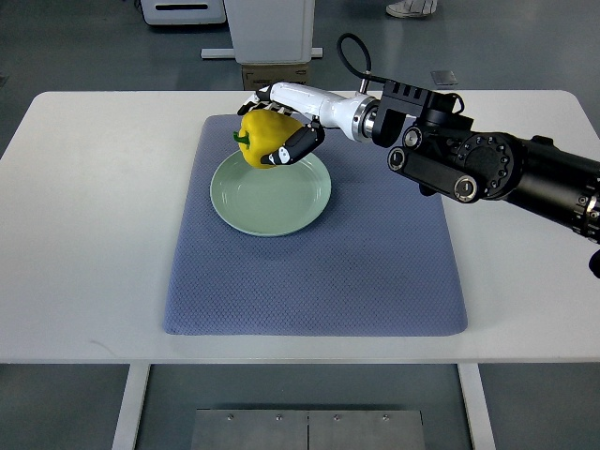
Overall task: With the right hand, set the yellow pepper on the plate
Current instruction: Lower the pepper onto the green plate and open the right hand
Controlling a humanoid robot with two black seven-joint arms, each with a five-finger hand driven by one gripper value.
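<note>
Grey floor all round, with the base of a pale machine and, at the top edge, what may be a person's shoe, too cropped to be sure. White rectangular table [84, 234] across the whole view. Blue-grey woven fabric mat [375, 281] spread over its middle. Black-and-white right arm reaching in from the right edge. Round pale green plate [281, 206] lying on the mat's far left part, bare inside. White right hand [286, 131] with dark fingertips [298, 145] wrapped round a glossy yellow bell pepper [262, 136], stem to the left, held over the plate's far rim; contact with the plate unclear.
</note>
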